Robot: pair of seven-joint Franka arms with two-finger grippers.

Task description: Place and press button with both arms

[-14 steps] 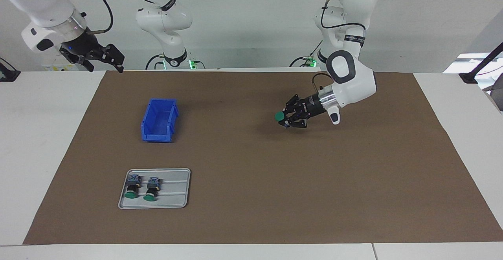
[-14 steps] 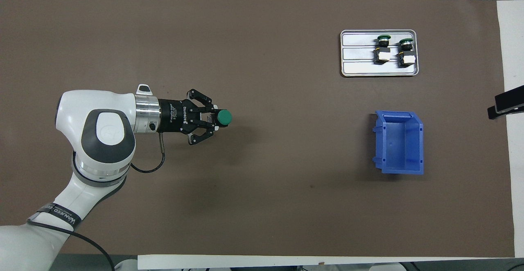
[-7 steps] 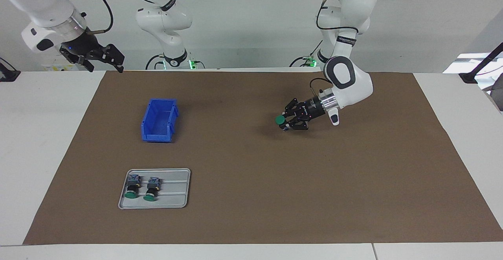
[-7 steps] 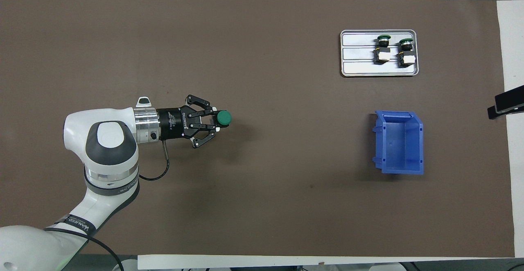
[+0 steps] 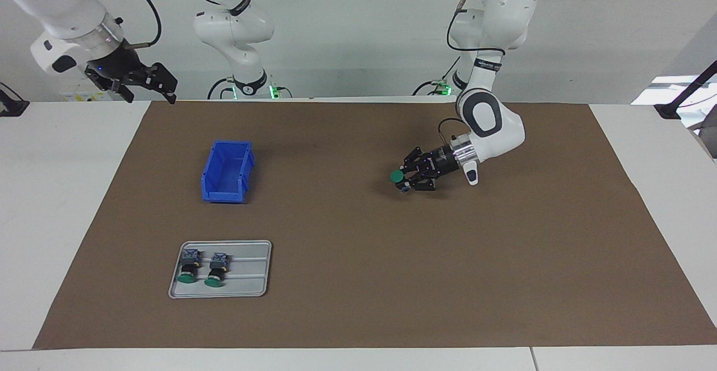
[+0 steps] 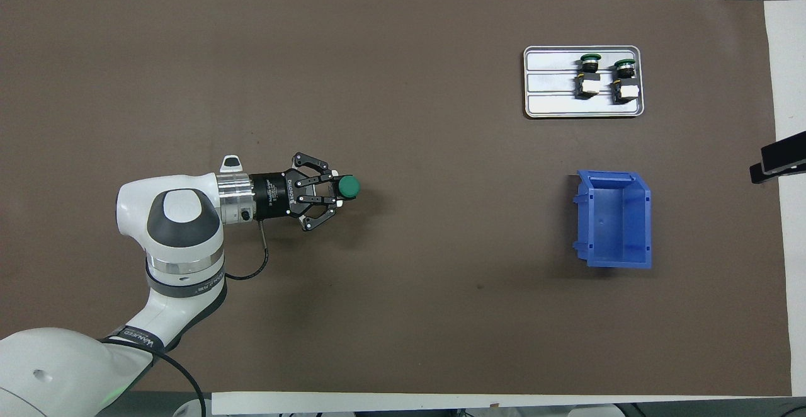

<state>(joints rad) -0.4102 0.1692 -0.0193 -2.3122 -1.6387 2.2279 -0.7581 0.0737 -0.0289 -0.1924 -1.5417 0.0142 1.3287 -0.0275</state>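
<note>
Clamped partway shut, the jaws of my left gripper (image 5: 404, 179) are holding the small push-button switch with the round green mushroom cap (image 5: 397, 176) by its body, the cap sticking out past my fingertips toward the right arm's end of the table. I am lowering it over the bare brown paper mat (image 5: 358, 304), nearer the left arm's end, well apart from the blue plastic bin (image 5: 227, 172) and the grey metal tray (image 5: 263, 267) where two matching switches (image 5: 203, 269) are lying.

To do this well, I judge I should be lowering gently until the contact block is resting flat on the mat, keeping the cap clear, and gripping firmly so the switch cannot skid when pressed.

I am reaching with the forearm nearly level, wrist bent, fingers pointing sideways and slightly down. My right gripper (image 5: 159, 82) is waiting with jaws wide and empty, raised above the mat's corner at its own end.
</note>
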